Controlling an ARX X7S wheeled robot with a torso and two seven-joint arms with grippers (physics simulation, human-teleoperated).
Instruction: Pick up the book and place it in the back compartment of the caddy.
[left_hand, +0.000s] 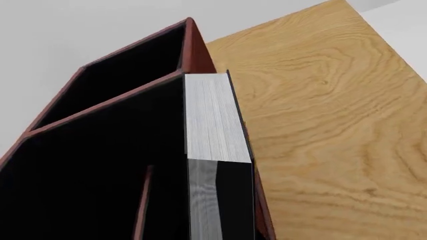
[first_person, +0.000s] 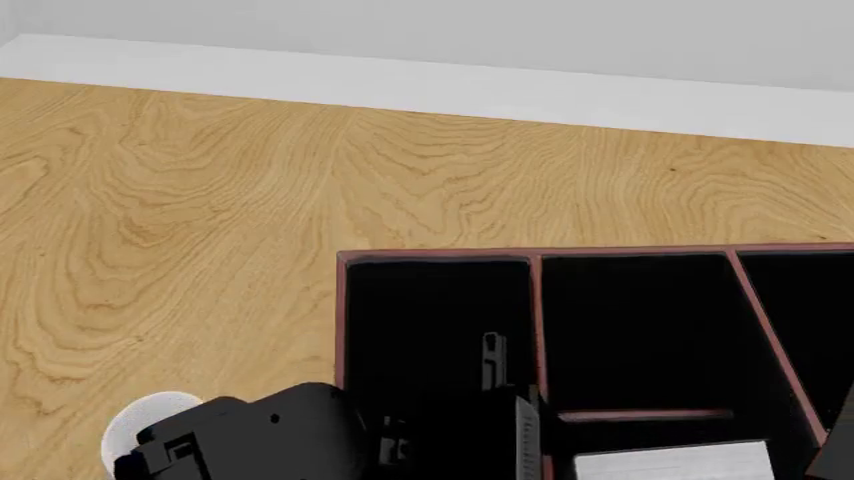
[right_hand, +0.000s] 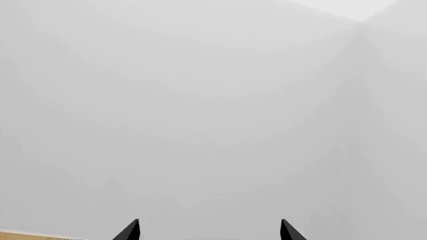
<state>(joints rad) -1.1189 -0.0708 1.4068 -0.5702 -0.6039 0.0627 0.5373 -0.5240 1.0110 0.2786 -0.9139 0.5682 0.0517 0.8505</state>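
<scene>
Left wrist view is showing the book (left_hand: 217, 120) held in my left gripper over the caddy (left_hand: 197, 47); not yet placed. My right gripper (right_hand: 209, 231) is hanging open; left is gripping the book.

The caddy (first_person: 441, 258) sits on the wooden table (first_person: 200, 200), toward the robot's right and near its front edge. Dividers split it into compartments — three side by side along the back, more in front of them. The book (left_hand: 217, 120) is held on edge above the caddy, not yet set down in it.
</scene>
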